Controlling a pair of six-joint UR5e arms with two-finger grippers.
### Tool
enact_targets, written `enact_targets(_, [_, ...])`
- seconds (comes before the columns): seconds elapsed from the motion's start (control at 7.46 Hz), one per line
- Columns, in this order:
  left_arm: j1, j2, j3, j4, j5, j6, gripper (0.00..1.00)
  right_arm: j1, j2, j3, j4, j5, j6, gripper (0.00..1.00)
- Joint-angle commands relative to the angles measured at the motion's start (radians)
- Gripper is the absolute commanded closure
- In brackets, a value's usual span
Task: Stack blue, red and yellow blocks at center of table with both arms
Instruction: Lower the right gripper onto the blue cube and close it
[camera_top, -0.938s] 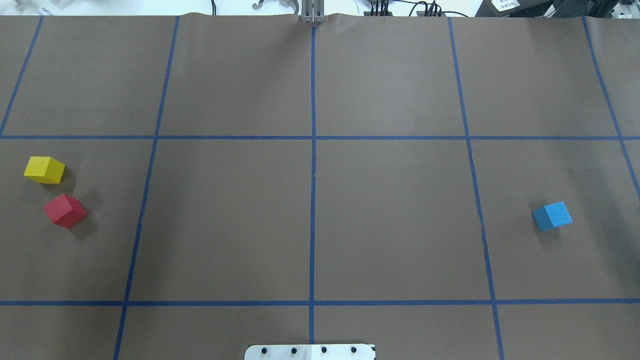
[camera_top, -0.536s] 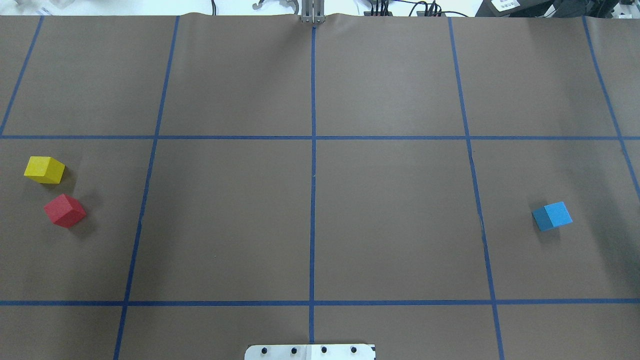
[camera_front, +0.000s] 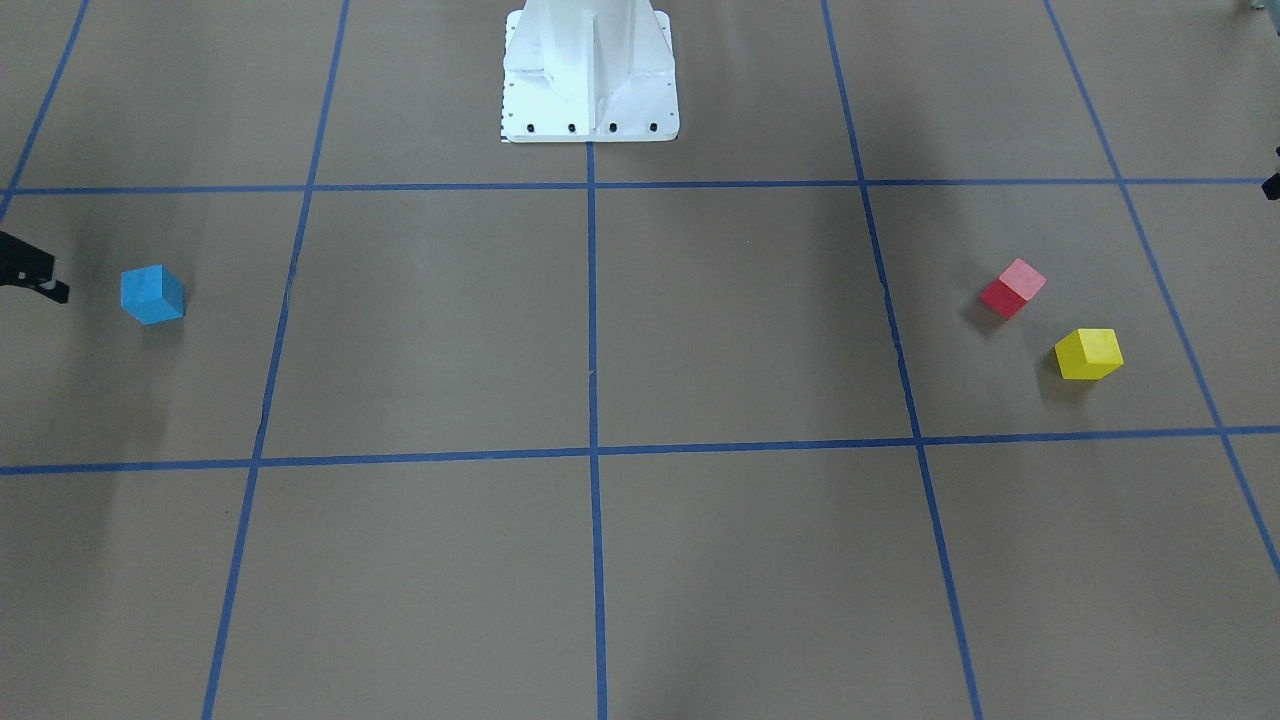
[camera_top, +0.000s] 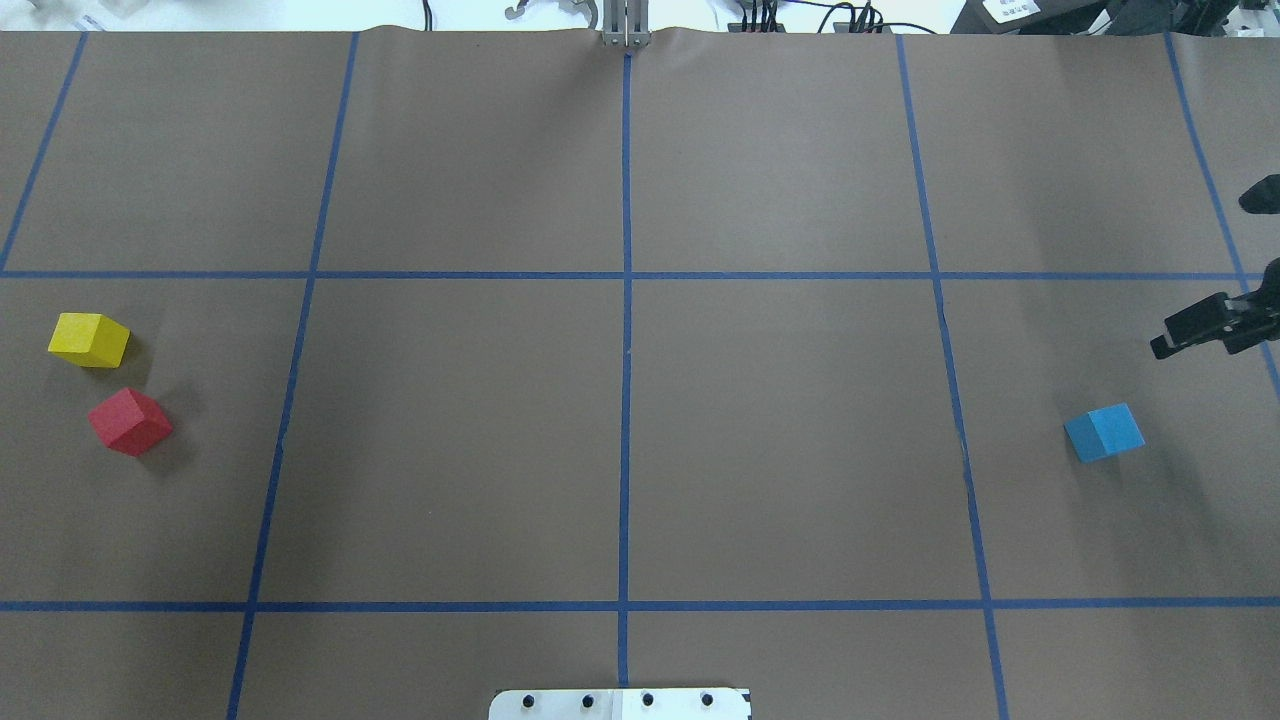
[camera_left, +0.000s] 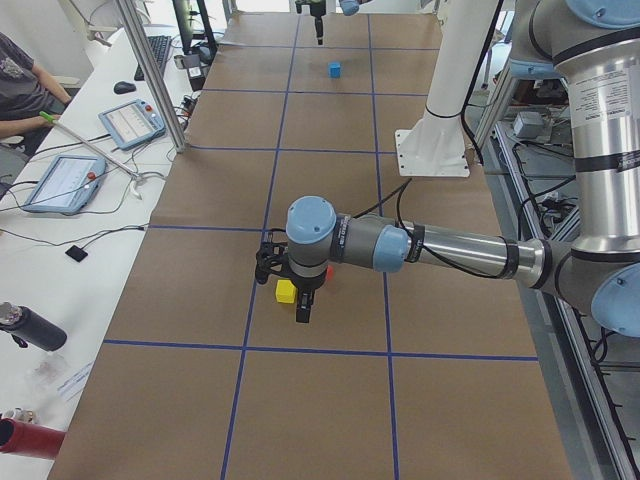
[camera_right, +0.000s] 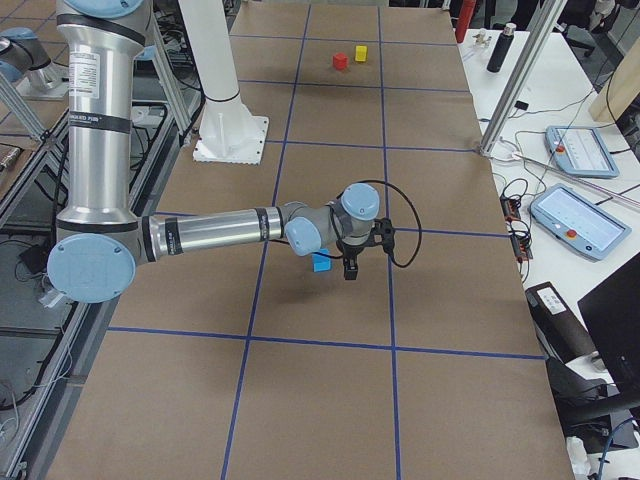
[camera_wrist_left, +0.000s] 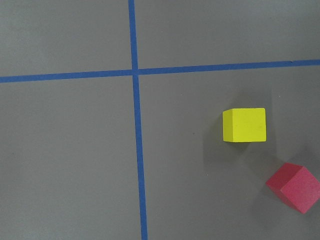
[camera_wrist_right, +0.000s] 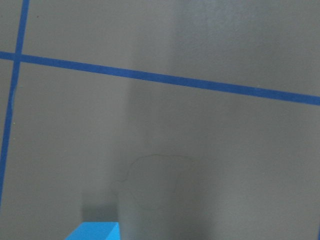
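While the overhead view held no arm a moment ago, we now see the right gripper (camera_top: 1203, 275) reaching in over the right edge of the table (camera_top: 780, 430). Its two dark fingers stand well apart with nothing between them, so we read it as wide open and empty. The blue block (camera_top: 1104, 432) lies near that right edge, slightly nearer the robot than the gripper, and is untouched. The yellow block (camera_top: 89, 340) and red block (camera_top: 130, 421) sit close together by the left edge, and no block has shifted.

From the front-facing view we catch one right finger just beside the blue block, and only a dark sliver near the table's left edge.

From the left-end view the left gripper (camera_left: 303, 308) hangs above the yellow and red pair; it is wide open. The right-end view puts the right gripper over the blue block.

Looking down, the left wrist view shows yellow and red apart from each other. At its lower border, the right wrist view shows the blue block's top.

We judge that only the right arm is beginning its approach. Nothing is picked up, nothing stands at the centre, and the blue block looks like the first pick.
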Motion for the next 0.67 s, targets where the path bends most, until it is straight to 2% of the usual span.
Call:
enact_targets(0.0, [0.001,0.000,-0.005,0.000,0.001,0.000,0.00,-0.166,-0.028,0.070,0.011,-0.116,0.162,0.01])
enact_targets(0.27, [0.001,-0.001,-0.006,0.000,0.001,0.000,0.00,-0.212,-0.098,0.072,0.159,-0.170,0.170,0.01])
enact_targets(0.54, [0.001,-0.001,-0.006,0.000,0.001,0.000,0.00,-0.246,-0.091,0.061,0.160,-0.185,0.190,0.01])
